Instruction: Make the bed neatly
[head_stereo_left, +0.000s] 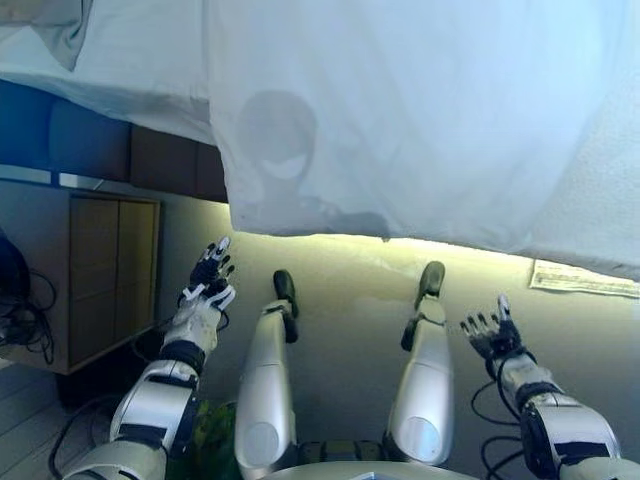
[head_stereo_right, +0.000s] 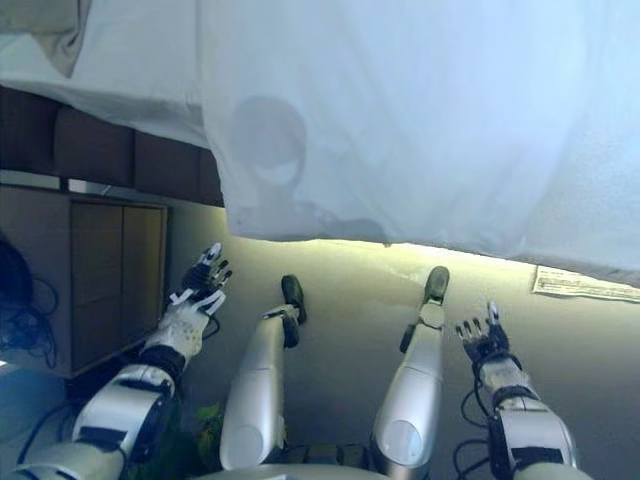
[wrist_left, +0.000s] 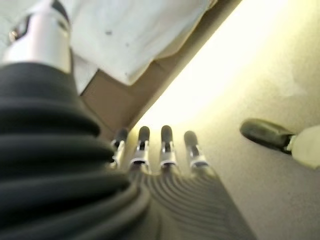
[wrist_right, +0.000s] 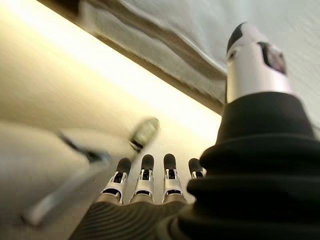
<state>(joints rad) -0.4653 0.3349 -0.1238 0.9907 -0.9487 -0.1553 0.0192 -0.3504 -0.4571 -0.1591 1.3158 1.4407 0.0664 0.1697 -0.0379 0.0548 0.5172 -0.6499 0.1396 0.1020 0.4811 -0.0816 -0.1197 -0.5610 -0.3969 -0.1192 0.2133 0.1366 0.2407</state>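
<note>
A pale white-blue sheet (head_stereo_left: 420, 120) covers the bed and hangs over its near edge down toward the floor. The dark bed base (head_stereo_left: 165, 160) shows under it at the left. My left hand (head_stereo_left: 207, 285) is open and empty, held low in front of the bed's edge, below the hanging sheet. My right hand (head_stereo_left: 490, 335) is open and empty, low at the right, also clear of the sheet. In the left wrist view the fingers (wrist_left: 165, 147) are straight and point at the sheet's edge (wrist_left: 130, 40). In the right wrist view the fingers (wrist_right: 145, 180) are straight too.
A wooden cabinet (head_stereo_left: 105, 280) stands at the left beside the bed. A sheet of paper (head_stereo_left: 585, 278) lies on the floor at the right, under the bed's edge. A crumpled fold of cloth (head_stereo_left: 60, 30) lies at the bed's top left.
</note>
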